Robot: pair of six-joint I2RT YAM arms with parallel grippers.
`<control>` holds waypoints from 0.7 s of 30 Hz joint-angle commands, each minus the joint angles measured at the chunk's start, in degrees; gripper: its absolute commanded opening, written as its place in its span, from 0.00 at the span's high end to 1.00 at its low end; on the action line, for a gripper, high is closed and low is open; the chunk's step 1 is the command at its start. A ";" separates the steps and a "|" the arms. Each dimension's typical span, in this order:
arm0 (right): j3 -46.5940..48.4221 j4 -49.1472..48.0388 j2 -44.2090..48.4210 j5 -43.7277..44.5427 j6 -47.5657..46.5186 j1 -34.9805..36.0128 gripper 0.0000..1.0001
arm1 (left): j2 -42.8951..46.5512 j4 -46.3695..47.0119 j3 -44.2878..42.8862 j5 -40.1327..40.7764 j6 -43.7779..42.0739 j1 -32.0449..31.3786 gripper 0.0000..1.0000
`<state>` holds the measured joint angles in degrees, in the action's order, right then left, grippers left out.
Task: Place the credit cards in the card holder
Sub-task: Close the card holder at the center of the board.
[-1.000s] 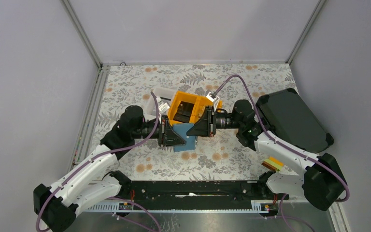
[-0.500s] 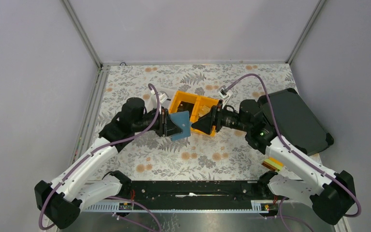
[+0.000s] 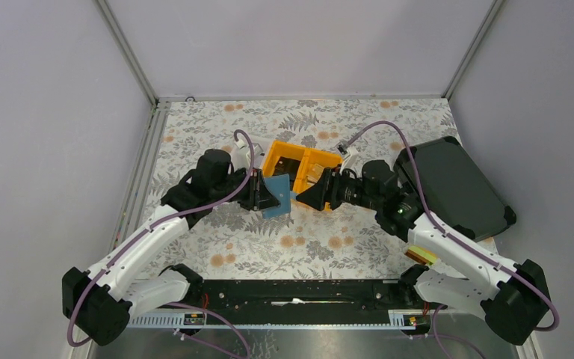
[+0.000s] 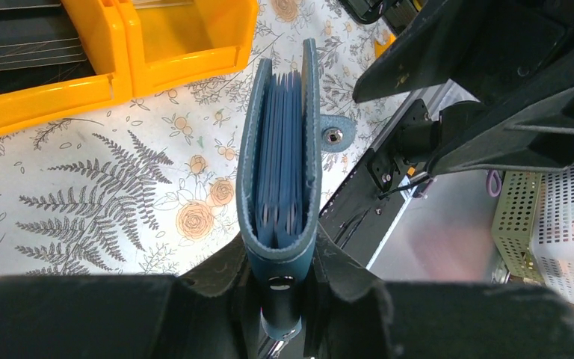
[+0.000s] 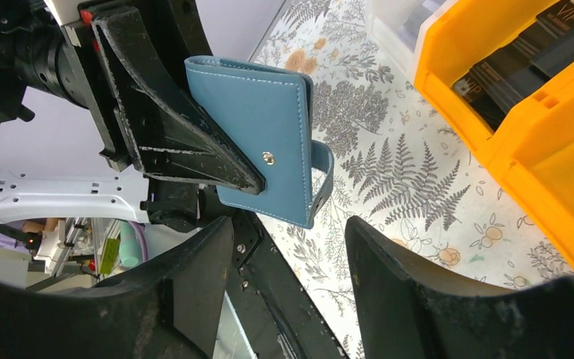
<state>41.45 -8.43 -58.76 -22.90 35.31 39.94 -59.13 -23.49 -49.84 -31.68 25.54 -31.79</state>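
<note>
Left gripper [image 4: 280,293], seemingly, around card holder [image 4: 280,142]

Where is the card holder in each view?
Top external: card holder at centre, between the two arms' tips.
Left wrist: centre, seen edge-on, clamped in the left gripper.
Right wrist: upper middle, flat face showing.
Shared landmark: orange bin.

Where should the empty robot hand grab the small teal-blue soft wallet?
Probably one cover of the small teal-blue soft wallet, at its open edge near the snap tab. The left gripper clamps the folded end, so that edge sticks out free, and the open right gripper could come in from that side.
</note>
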 commanded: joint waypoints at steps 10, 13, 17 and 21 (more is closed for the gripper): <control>0.08 -2.73 -2.74 2.18 0.98 2.05 0.53 | 0.88 2.22 0.54 -0.59 0.20 1.12 1.00; 0.50 -3.61 -4.17 1.70 0.95 2.24 0.59 | 0.78 2.26 0.54 -0.81 0.21 1.13 1.00; 1.04 -4.35 -5.92 1.20 0.76 2.63 0.69 | 0.71 2.30 0.63 -0.78 0.21 1.12 1.00; 1.08 -4.67 -6.28 1.23 0.75 2.74 0.79 | 0.80 2.30 0.63 -0.85 0.21 1.19 1.00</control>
<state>41.45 -9.87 -64.82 -21.91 36.36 42.00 -59.09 -24.05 -49.08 -31.68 25.54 -30.98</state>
